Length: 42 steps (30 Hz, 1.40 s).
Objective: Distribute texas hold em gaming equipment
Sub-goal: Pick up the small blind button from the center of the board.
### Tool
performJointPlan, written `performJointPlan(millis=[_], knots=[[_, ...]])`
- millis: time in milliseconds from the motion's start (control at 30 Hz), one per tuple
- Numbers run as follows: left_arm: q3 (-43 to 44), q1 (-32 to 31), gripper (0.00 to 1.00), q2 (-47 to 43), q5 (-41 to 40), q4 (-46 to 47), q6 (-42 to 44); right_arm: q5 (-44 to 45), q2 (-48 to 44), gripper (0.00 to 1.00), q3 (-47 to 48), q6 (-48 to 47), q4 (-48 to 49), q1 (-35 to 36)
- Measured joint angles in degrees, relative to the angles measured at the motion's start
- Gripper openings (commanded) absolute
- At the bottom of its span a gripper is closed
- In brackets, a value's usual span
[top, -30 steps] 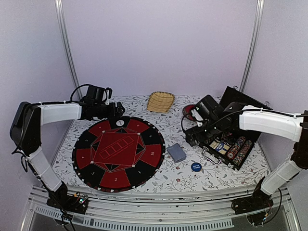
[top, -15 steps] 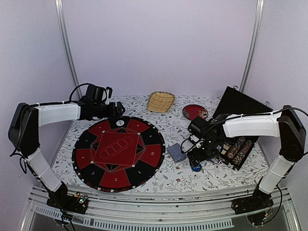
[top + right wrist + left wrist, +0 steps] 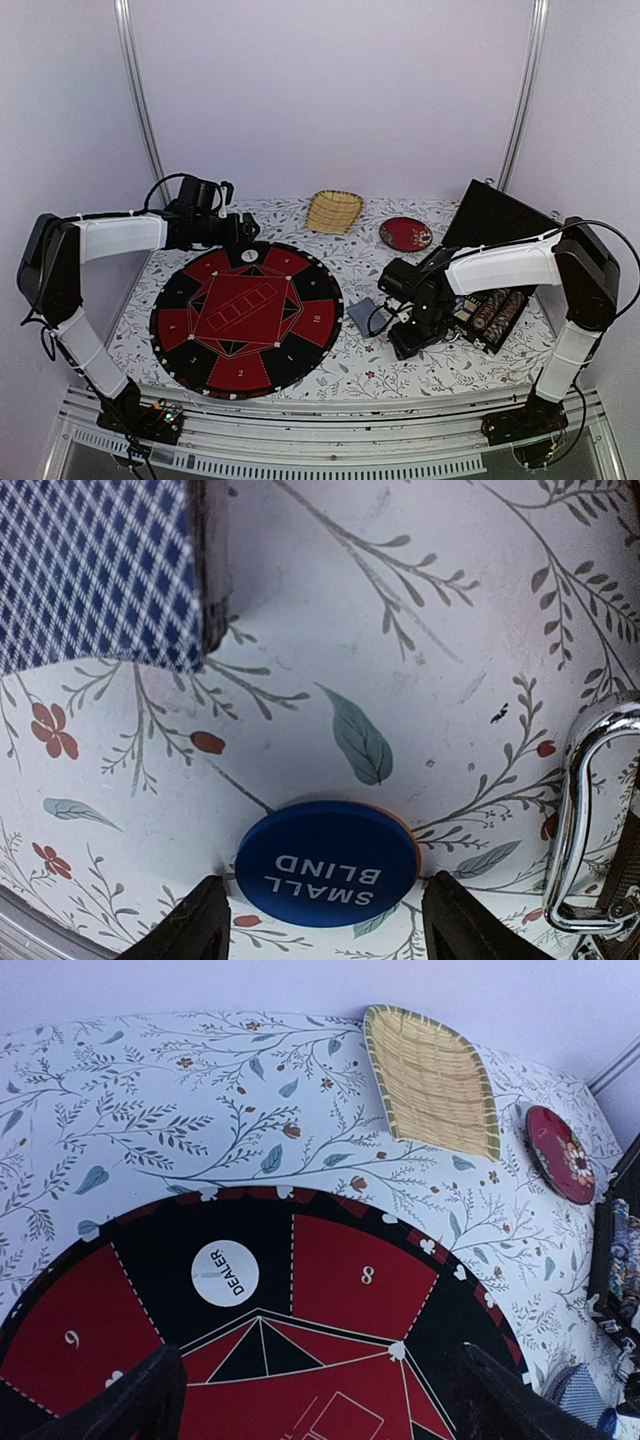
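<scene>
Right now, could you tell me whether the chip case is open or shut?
Open: the chip case has its black lid raised at the back, and rows of chips show inside.

Right arm (image 3: 500, 265) low, jaws seemingly apart

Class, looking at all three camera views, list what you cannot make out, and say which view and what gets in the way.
Top view: the round blue SMALL BLIND button is hidden under the right end effector.
Right wrist view: the blue-and-white checked card deck is cut by the top-left edge.
Top view: the striped chips in the open black case are too small to read.
</scene>
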Motion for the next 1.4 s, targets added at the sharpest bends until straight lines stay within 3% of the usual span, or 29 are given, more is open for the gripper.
performJointPlan(millis=[233,600,833,1100,1267,1400], knots=[[-0.04,0.0,0.94,0.0,-0.07,-0.04,0.24,0.68,0.98,0.62,1.27,-0.09,0.0,0.07],[-0.04,0.0,0.94,0.0,-0.33,-0.2,1.03,1.25,1.62,0.37,2.67,-0.24,-0.22,0.11],[-0.04,0.0,0.94,0.0,-0.52,-0.28,1.31,1.29,1.53,0.3,2.69,-0.24,-0.85,0.11],[-0.04,0.0,0.94,0.0,-0.79,-0.35,1.73,2.8,-0.94,0.29,4.17,-0.02,-4.24,0.11],[-0.2,0.0,0.94,-0.2,-0.79,-0.44,2.05,4.76,-1.9,0.28,12.39,-0.35,-6.78,0.15],[-0.68,0.02,0.94,-1.22,-0.68,-0.5,2.1,4.79,0.94,0.27,24.81,-2.58,-4.48,0.66]])
